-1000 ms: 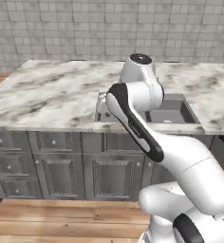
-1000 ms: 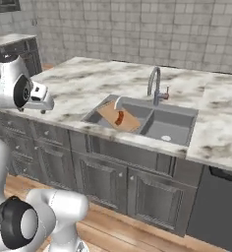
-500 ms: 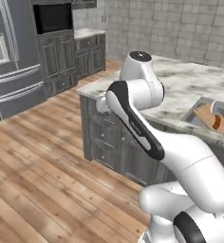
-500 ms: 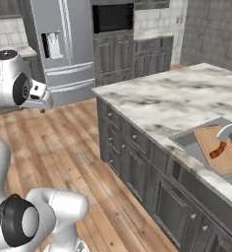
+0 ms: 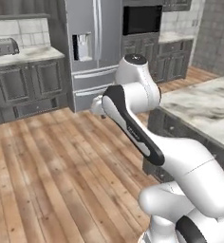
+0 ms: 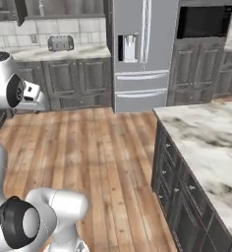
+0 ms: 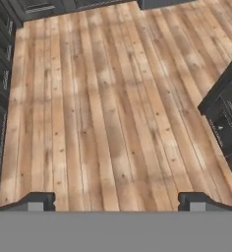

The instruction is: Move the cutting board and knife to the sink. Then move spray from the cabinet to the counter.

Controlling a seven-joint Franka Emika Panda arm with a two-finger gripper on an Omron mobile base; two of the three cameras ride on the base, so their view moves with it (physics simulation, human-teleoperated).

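- The robot arm (image 5: 133, 123) is folded up over its base with the pincer (image 7: 116, 201) spread wide and carrying nothing; its 2 dark fingertips (image 7: 35, 201) frame bare wooden floor (image 7: 103, 98) in the hand view, a tucked posture that suits driving rather than reaching.
- The marble-look bench (image 6: 206, 133) runs along the right of the refrigerator (image 6: 142, 49) in the right base view, its veined top bare on the stretch in frame; the left base view shows the same bench (image 5: 204, 102) at the right edge, just beside the arm.
- Of the task's things, the cutting board, knife and sink are out of view now, but the spray shows in the wall cabinet; judging by the empty pincer and the base facing the far wall, the spray step appears to be the one in hand.
- A dark wall cabinet (image 6: 5, 10) hangs above the toaster (image 6: 60, 43), well to the left of the refrigerator; it appears to be the one holding the spray, since a small pale bottle is visible in it.
- The toaster stands on a second bench (image 6: 64, 53) left of the refrigerator, above panelled lower doors (image 6: 73, 83), with a black wall oven (image 6: 204, 22) to the refrigerator's right.
- The open floor between the robot and the refrigerator looks free of obstacles, so the likely next need is an approach close enough for the arm to reach up to cabinet height.
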